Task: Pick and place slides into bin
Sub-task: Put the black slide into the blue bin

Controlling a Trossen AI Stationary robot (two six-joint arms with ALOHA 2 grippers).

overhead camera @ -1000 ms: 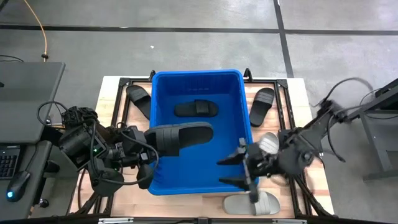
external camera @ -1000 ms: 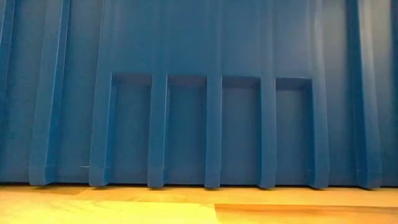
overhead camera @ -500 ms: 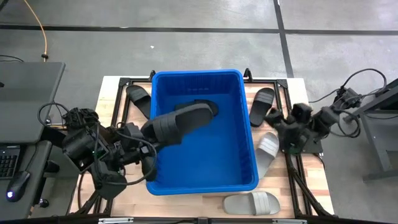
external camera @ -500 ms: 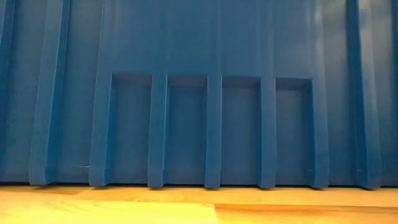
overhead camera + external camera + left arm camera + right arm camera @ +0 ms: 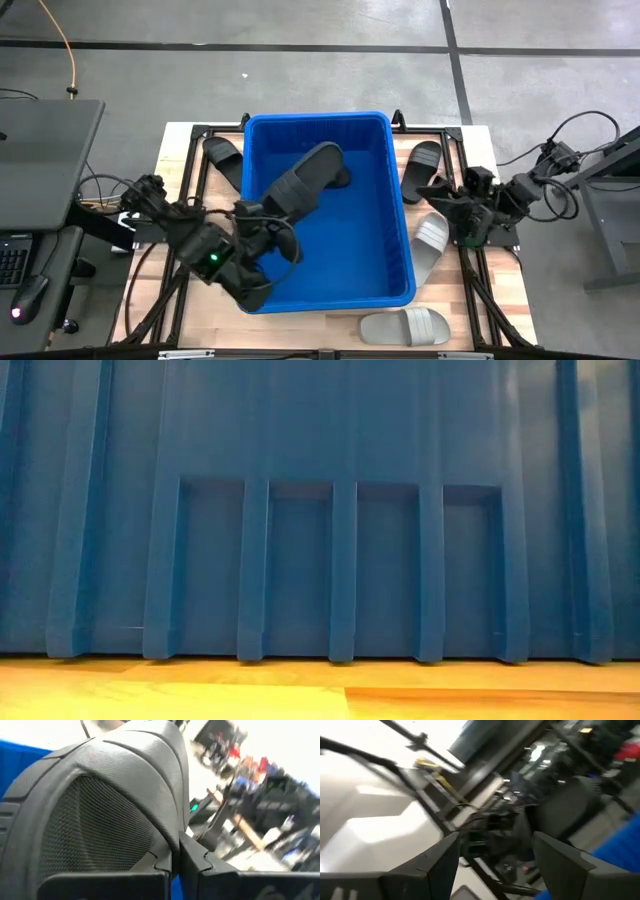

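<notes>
Wooden tabletop (image 5: 180, 150) carries the bin (image 5: 400, 220); left jaws, clamped on a black slide (image 5: 300, 183), have swung it deeper over the bin since a moment ago, ready to drop; right jaws, gaping empty, wait beside the bin's right wall.

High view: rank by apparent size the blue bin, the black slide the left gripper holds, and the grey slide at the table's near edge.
1. The bin, by far.
2. The held black slide, though it is raised toward the camera, so this is unsure.
3. The grey slide.
</notes>
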